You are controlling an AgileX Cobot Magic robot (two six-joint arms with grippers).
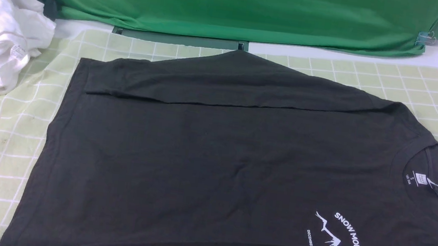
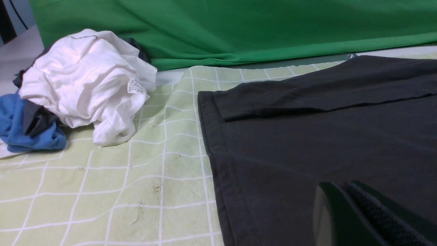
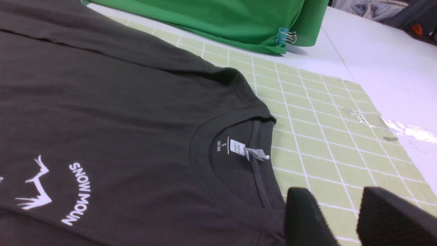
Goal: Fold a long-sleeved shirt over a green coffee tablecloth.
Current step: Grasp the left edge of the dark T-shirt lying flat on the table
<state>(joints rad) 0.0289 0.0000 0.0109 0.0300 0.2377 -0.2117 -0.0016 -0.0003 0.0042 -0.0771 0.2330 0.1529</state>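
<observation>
Now the left gripper [image 2: 341, 188] is pressed shut with nothing between its fingers, held well above the table beside the hem end of the long-sleeved shirt [image 1: 214, 160]. It does not touch the fabric. Ahead of that gripper the black shirt lies flat, front up, on the green coffee tablecloth [image 1: 3, 146]. One sleeve [image 1: 227, 86] is folded across the body on the side farthest from the gripper. Off to the gripper's outer side, well apart from it, a crumpled white garment [image 2: 85, 82] sits on the edge of the gridded cloth, with a blue garment [image 2: 20, 126] touching it.

The right gripper [image 3: 336, 198] stands partly parted and holds nothing; the gridded cloth shows through the gap. It is just beside the shirt's collar, with one finger [image 3: 307, 218] near the neckband. The white neck label [image 3: 237, 147] lies close in front of that finger. The white "SNOW MOUN" print [image 3: 78, 194] lies farther off toward the other arm. Well beyond the fingertips, plain bright green fabric [image 3: 222, 20] hangs along the far edge, and a binder clip [image 3: 285, 36] is fastened at its corner.
</observation>
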